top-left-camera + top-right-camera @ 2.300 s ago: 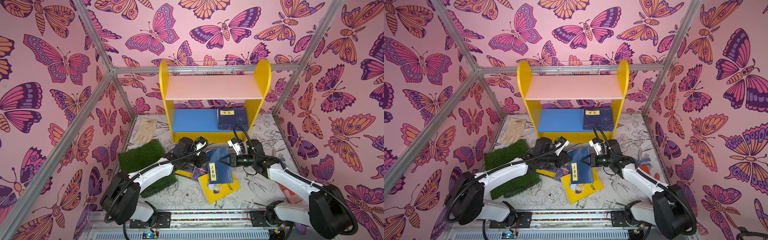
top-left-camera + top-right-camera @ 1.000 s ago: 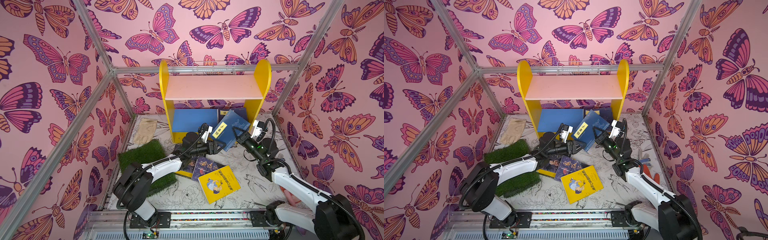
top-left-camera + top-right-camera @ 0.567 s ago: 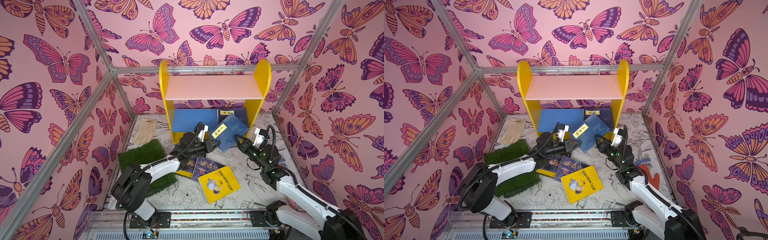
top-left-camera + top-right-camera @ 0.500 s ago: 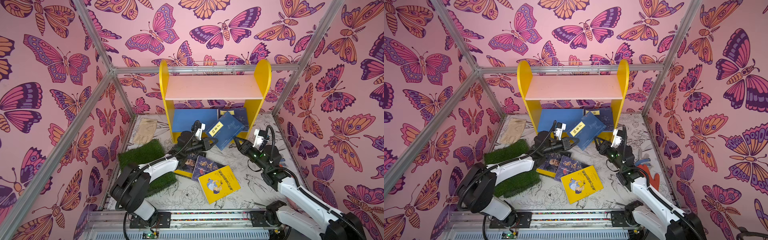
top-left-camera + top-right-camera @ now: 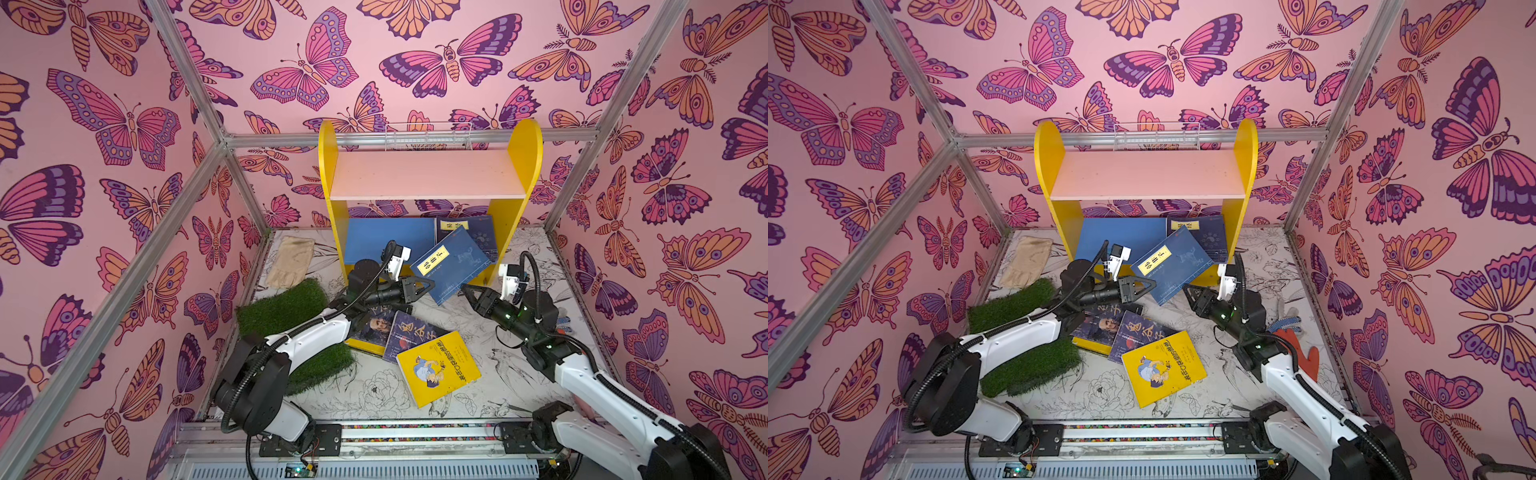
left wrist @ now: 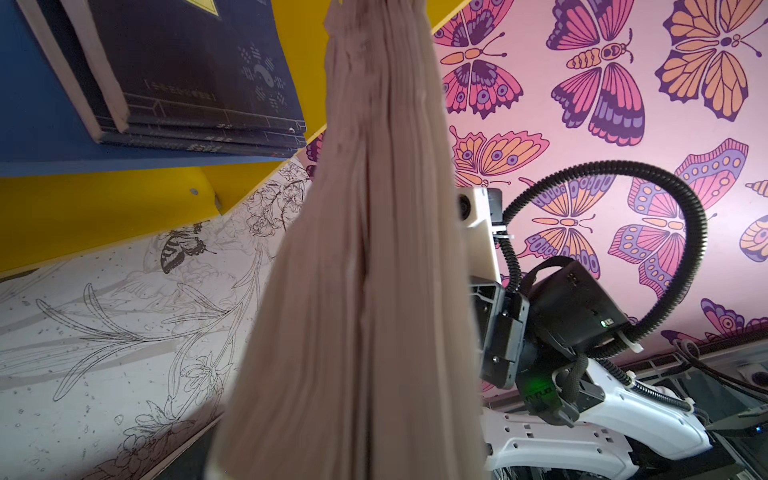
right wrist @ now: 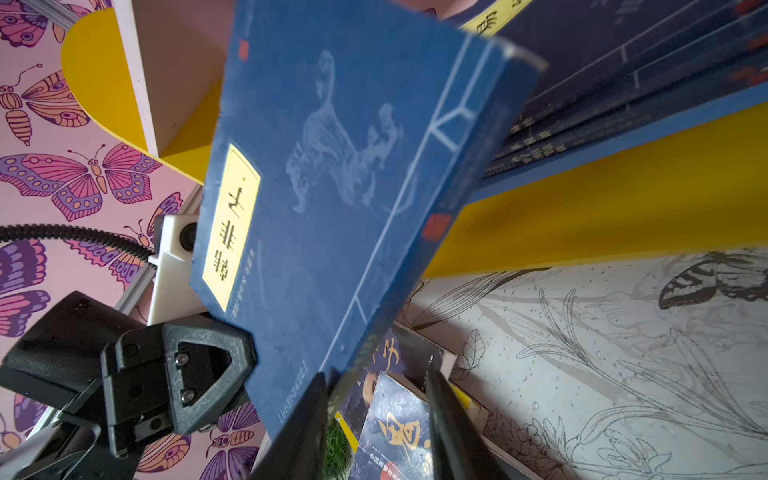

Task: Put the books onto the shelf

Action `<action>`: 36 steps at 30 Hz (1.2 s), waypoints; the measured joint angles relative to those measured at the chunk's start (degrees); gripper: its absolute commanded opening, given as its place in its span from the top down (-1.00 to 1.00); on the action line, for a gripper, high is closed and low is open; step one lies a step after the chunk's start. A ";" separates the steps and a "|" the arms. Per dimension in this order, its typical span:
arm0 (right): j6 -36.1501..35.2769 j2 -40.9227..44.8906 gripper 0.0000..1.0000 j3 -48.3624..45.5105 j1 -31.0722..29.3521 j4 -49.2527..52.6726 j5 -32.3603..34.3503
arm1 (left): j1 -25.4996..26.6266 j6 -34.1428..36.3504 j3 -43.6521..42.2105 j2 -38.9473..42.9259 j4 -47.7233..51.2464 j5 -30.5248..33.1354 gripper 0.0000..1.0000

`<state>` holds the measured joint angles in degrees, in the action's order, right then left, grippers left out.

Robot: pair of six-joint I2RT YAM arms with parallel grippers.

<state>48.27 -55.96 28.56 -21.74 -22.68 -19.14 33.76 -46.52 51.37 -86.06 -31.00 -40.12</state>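
Yellow, nearest: the yellow book [image 5: 438, 368] lies flat on the desk [image 5: 374, 395], cover up, with a cartoon figure on it, apart from both arms.
Dark covers: just behind it we see the portrait book [image 5: 374, 328] and the book with orange characters [image 5: 411, 334]. Both lie flat, side by side and partly overlapping, and a yellow edge shows under them.
Green: the turf square [image 5: 286, 316] lies to the left of these books, and the left arm passes over it.
Left claw: the left claw [image 5: 430, 286] is clamped on the blue book [image 5: 453, 266] at its page side. In the left wrist view the pressed page edges fill the middle.
Blue book: it is held in the air and tilted, its cover with the yellow title label turned up, in front of the lower board. In both top views its far corner overlaps the navy stack, but we cannot tell if they touch.
Right claw: the right claw [image 5: 466, 289] has its fingers apart and grips nothing. It is just beside the lower corner of the blue book. In the right wrist view one finger [image 7: 303, 432] is at the edge of the book, and we cannot tell if it touches.
Shelf: the shelf [image 5: 428, 174] stands at the back of the desk. Its blue lower board carries the navy stack [image 5: 473, 230], lying flat at the right end.
Beige: the glove [image 5: 291, 262] lies left of the shelf, beyond the turf square.
Wire, farthest: the wire basket [image 5: 428, 135] shows behind the top of the shelf, at the wall.
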 measured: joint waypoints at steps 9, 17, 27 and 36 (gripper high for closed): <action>1.25 -0.52 0.64 0.11 0.00 -3.56 -2.97 | 0.02 0.07 0.00 0.00 0.94 -1.14 1.00; 3.82 -0.63 0.90 0.13 0.00 -6.25 -4.50 | -0.35 1.07 0.00 0.00 1.11 -0.81 1.00; 4.24 -2.47 0.83 0.70 0.07 -6.45 -5.38 | -0.63 2.40 0.00 0.00 1.55 -0.98 1.00; 4.94 -3.21 1.00 0.98 0.24 -6.91 -6.03 | -0.76 2.67 0.00 0.00 2.32 -0.76 1.00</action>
<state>53.21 -59.18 29.54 -21.50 -29.58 -25.17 32.99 -43.86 51.37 -86.06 -28.69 -40.88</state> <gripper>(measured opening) 0.091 0.095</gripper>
